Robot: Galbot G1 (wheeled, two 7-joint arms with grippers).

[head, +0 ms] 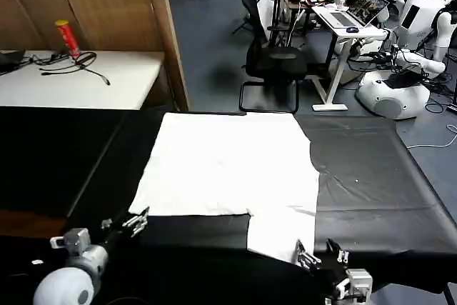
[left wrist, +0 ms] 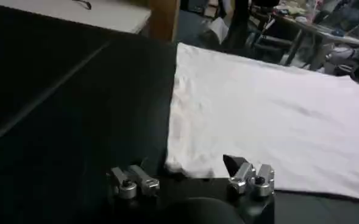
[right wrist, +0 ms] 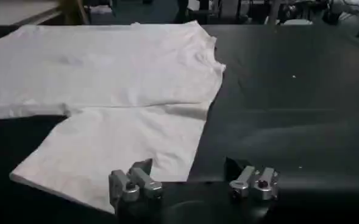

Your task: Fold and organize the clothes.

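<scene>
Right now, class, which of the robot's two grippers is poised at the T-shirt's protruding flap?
The right gripper: it sits open at the near edge of the T-shirt's protruding flap. The left gripper, also open, sits at the near-left corner.

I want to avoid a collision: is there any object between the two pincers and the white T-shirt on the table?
Nothing visible stands in the way. The left pincer is open just off the near left corner of the white T-shirt, and the right pincer is open at its near sleeve edge. Only bare black table cloth lies around.
</scene>
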